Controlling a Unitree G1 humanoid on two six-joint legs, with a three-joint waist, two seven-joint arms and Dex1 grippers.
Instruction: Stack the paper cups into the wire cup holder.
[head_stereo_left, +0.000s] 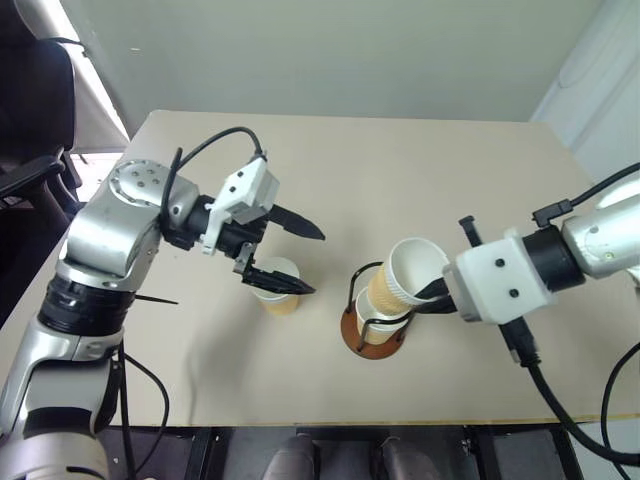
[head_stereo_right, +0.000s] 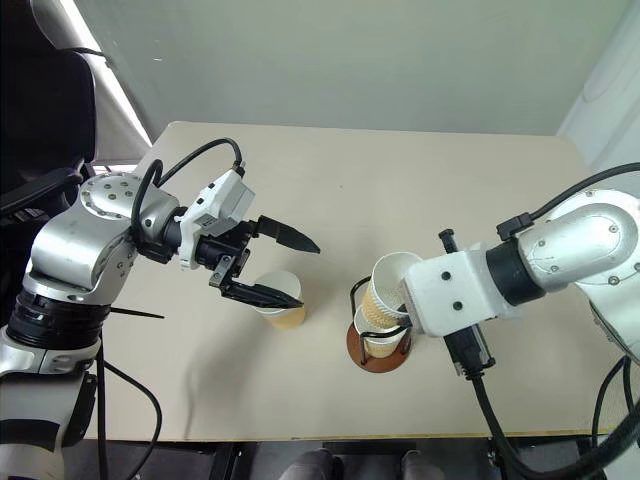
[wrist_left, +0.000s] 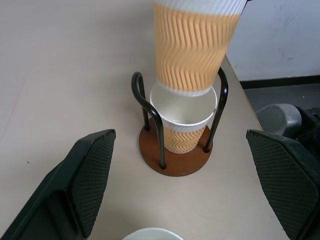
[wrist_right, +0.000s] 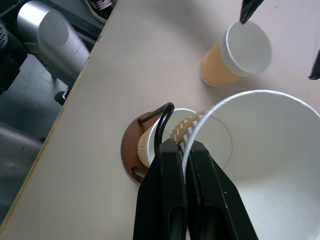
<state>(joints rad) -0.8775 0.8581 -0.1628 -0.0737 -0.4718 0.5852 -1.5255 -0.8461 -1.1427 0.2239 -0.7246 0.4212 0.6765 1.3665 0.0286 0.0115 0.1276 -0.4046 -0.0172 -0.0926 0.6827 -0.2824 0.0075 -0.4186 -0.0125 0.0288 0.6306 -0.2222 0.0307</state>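
My right gripper (head_stereo_left: 432, 292) is shut on the rim of a paper cup (head_stereo_left: 405, 278). That cup is tilted and its bottom is just above the mouth of a second paper cup (wrist_left: 184, 112). The second cup stands in the wire cup holder (head_stereo_left: 352, 332), between its black loops. In the right wrist view the fingers (wrist_right: 170, 175) pinch the held cup's white rim (wrist_right: 250, 150). A third paper cup (head_stereo_left: 280, 300) stands upright on the table to the left of the holder. My left gripper (head_stereo_left: 317, 262) hangs open just above and beside it, with nothing between its pads (wrist_left: 92, 175).
The beige table (head_stereo_left: 420, 170) has free room behind and to the right of the holder. Its front edge (head_stereo_left: 300, 422) runs close to the holder. A dark chair (head_stereo_left: 30, 120) stands off the table's left side.
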